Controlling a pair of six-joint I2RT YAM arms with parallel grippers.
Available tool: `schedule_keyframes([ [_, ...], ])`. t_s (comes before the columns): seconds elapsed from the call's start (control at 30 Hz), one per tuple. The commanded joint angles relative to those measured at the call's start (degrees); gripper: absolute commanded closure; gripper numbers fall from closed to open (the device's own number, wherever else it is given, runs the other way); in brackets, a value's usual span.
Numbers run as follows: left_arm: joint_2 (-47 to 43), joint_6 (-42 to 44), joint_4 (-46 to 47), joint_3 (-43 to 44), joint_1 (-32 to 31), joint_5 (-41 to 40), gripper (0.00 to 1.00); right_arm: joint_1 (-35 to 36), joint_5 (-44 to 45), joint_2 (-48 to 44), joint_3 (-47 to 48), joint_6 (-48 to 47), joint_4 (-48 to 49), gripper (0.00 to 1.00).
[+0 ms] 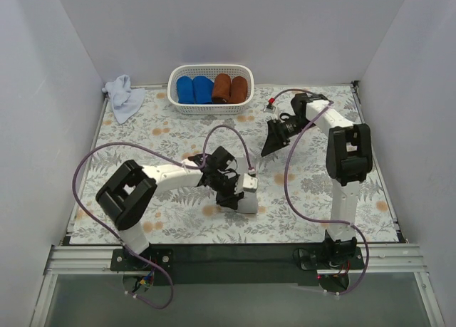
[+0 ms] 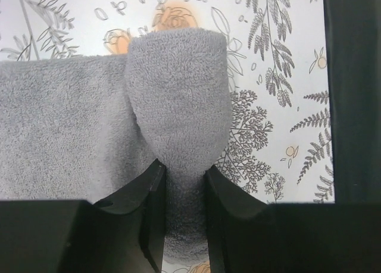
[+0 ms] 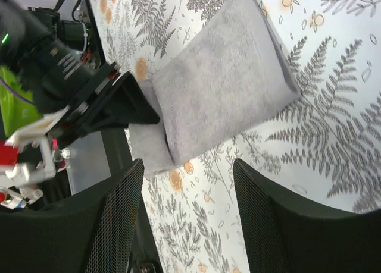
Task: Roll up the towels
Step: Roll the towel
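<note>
The grey towel point(image 1: 249, 199) lies folded on the floral mat at front centre. My left gripper point(image 1: 234, 195) is shut on it. In the left wrist view a narrow folded end of the grey towel point(image 2: 178, 100) runs down between the two fingers of the left gripper point(image 2: 184, 193), which squeeze it. The rest of the towel spreads flat to the left. My right gripper point(image 1: 268, 149) hangs above the mat behind the towel, open and holding nothing. Its wrist view shows the right gripper point(image 3: 187, 178) over bare mat, with the grey towel point(image 3: 226, 88) beyond. The pale blue towel point(image 1: 125, 97) lies crumpled at the back left corner.
A white basket point(image 1: 210, 107) at the back centre holds two bright blue and two rust-brown cloth rolls. White walls close off the mat on the left, the back and the right. Purple cables loop over the mat beside each arm.
</note>
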Motion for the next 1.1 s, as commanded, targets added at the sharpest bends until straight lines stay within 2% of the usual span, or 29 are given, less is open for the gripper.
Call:
schedule_keyframes([
  [0.0, 6.44, -2.01, -11.44, 4.61, 5.42, 11.47, 0.9, -0.97, 3.64, -5.7, -3.22, 1.86, 2.68, 0.43],
  [0.1, 13.12, -0.61, -17.32, 11.71, 8.15, 16.56, 0.87, -1.5, 5.84, -10.53, -7.44, -0.94, 3.47, 0.43],
  [0.2, 22.68, 4.03, -27.41, 18.22, 10.34, 21.48, 0.84, -1.42, 7.6, -19.3, -14.37, -3.84, 6.27, 0.43],
  [0.33, 29.11, 10.02, -33.94, 24.11, 12.89, 23.08, 0.82, -0.02, 8.22, -27.4, -21.24, -4.83, 11.02, 0.44],
  [0.43, 34.2, 13.88, -39.19, 29.21, 14.74, 24.14, 0.81, 4.54, 13.12, -32.33, -26.07, -2.2, 17.69, 0.44],
  [0.47, 35.36, 14.51, -40.35, 30.28, 15.44, 24.14, 0.8, 8.04, 15.41, -33.56, -27.3, -2.18, 19.54, 0.44],
  [0.5, 36.33, 15.12, -41.32, 31.42, 15.71, 24.23, 0.8, 10.16, 20.82, -35.4, -30.1, -2.01, 23.3, 0.44],
  [0.6, 38.8, 15.65, -42.56, 33.63, 16.32, 23.44, 0.78, 18.78, 31.38, -38.21, -33.89, -2.1, 30.6, 0.41],
  [0.8, 42.05, 16.36, -44.23, 35.74, 16.94, 23.44, 0.76, 32.06, 44.14, -40.42, -41.19, -4.81, 41.5, 0.36],
  [0.9, 42.49, 16.62, -44.41, 36.18, 17.12, 23.26, 0.73, 36.37, 47.41, -40.43, -45.06, -5.87, 46.26, 0.36],
  [1.0, 42.76, 16.53, -44.32, 36.62, 17.29, 23.18, 0.72, 38.13, 46.64, -37.8, -46.29, -6.31, 47.68, 0.37],
  [1.07, 42.93, 16.45, -44.32, 36.79, 17.47, 23.26, 0.71, 38.66, 46.28, -36.56, -46.91, -6.49, 48.3, 0.42],
])
